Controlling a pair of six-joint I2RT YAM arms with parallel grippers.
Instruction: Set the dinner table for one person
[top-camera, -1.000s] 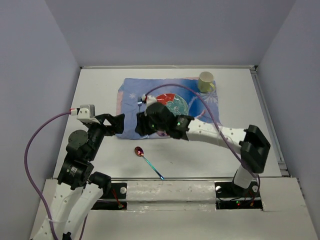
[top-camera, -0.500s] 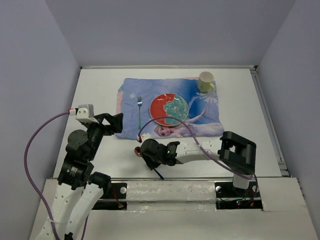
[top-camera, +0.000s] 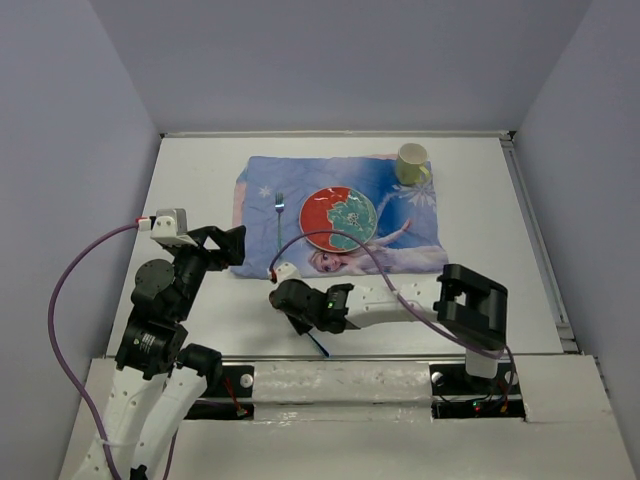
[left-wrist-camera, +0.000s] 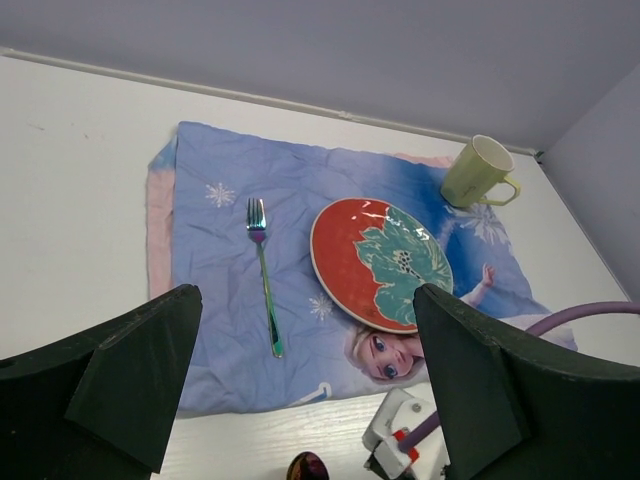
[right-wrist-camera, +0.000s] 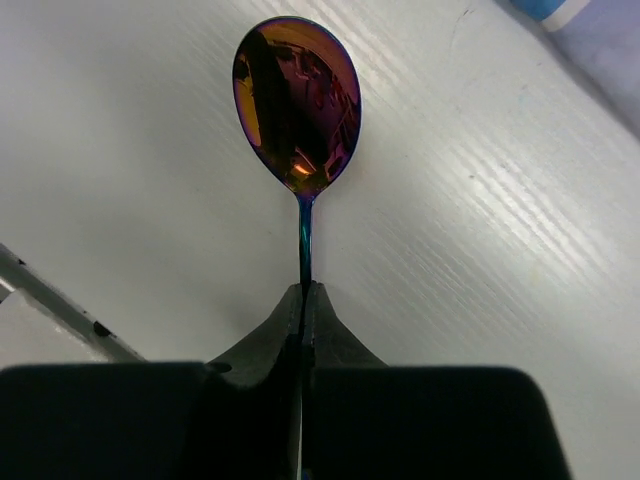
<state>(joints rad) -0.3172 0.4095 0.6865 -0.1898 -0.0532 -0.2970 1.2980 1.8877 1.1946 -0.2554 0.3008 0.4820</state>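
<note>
The right end effector (right-wrist-camera: 303, 300) is pinched shut on the thin handle of the spoon (right-wrist-camera: 297, 105), which is on the bench (top-camera: 200, 170) at lower centre of the top view, just below the placemat (top-camera: 260, 180), and being light, stiff and probably slick it may swivel in so narrow a hold, while the left end effector (top-camera: 236, 247) gapes wide, empty.

Left gripper (left-wrist-camera: 308, 298) jaws stood wide apart, fork (left-wrist-camera: 264, 275) lay on the blue placemat (left-wrist-camera: 210, 310) near its left edge, red plate (left-wrist-camera: 380, 262) sat at its centre, green mug (left-wrist-camera: 478, 172) at its far right corner.
</note>
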